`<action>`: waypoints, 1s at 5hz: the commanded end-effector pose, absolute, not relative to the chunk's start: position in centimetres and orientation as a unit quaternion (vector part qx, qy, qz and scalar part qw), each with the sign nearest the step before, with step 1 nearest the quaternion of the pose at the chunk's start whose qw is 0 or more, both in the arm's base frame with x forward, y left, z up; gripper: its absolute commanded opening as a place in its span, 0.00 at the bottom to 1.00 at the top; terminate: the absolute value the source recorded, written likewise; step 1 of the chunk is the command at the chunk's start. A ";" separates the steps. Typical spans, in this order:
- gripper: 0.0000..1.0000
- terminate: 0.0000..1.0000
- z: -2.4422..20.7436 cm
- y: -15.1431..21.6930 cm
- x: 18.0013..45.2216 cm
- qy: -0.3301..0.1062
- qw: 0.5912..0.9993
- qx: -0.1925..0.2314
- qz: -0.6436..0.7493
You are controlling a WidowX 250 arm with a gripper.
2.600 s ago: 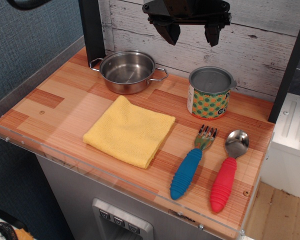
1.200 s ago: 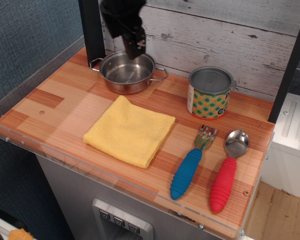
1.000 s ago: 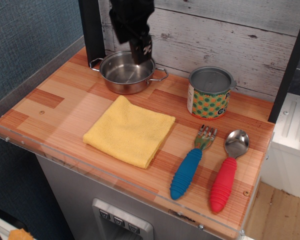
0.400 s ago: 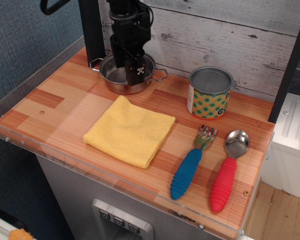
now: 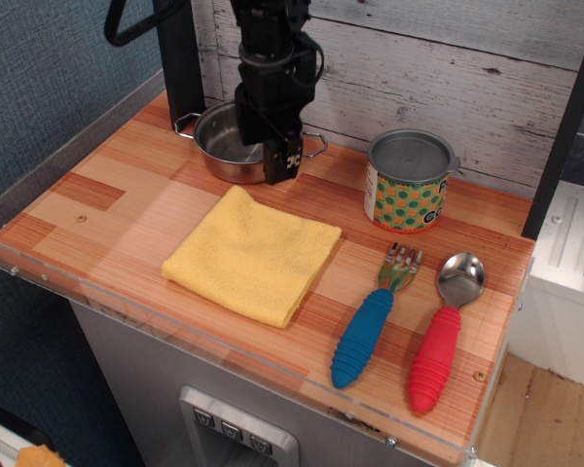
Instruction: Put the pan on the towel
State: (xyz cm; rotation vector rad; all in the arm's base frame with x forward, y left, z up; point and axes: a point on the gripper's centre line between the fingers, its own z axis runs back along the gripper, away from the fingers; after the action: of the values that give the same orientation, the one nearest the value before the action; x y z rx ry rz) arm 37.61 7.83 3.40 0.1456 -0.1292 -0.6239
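Note:
The pan [image 5: 219, 146], a small shiny steel pot with wire loop handles, stands at the back left of the wooden counter. My black gripper [image 5: 275, 167] is lowered onto its right front rim. One finger [image 5: 283, 165] shows outside the rim; the other is hidden behind it, inside the pan. The jaws look open and straddle the rim. The arm covers much of the pan. The yellow towel [image 5: 253, 255] lies flat just in front of the pan, apart from it.
A metal can [image 5: 409, 180] with a green-orange dotted label stands at the back right. A blue-handled fork [image 5: 370, 326] and a red-handled spoon [image 5: 441, 341] lie at the front right. A black post [image 5: 180, 58] rises behind the pan. A clear raised lip [image 5: 107, 292] edges the counter.
My gripper has swung from high at the back right to over the pan, then come down and slightly right onto its front rim. The pan and towel have not moved.

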 end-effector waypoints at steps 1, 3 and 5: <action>1.00 0.00 4.3 8.7 39.0 -0.094 0.949 0.080 -0.290; 0.00 0.00 3.4 8.9 39.0 -0.095 0.950 0.069 -0.288; 0.00 0.00 4.4 9.1 38.3 -0.097 0.950 0.082 -0.286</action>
State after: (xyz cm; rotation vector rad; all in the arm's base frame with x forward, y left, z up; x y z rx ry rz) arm 37.22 8.58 2.19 0.1378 -0.1529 -0.5819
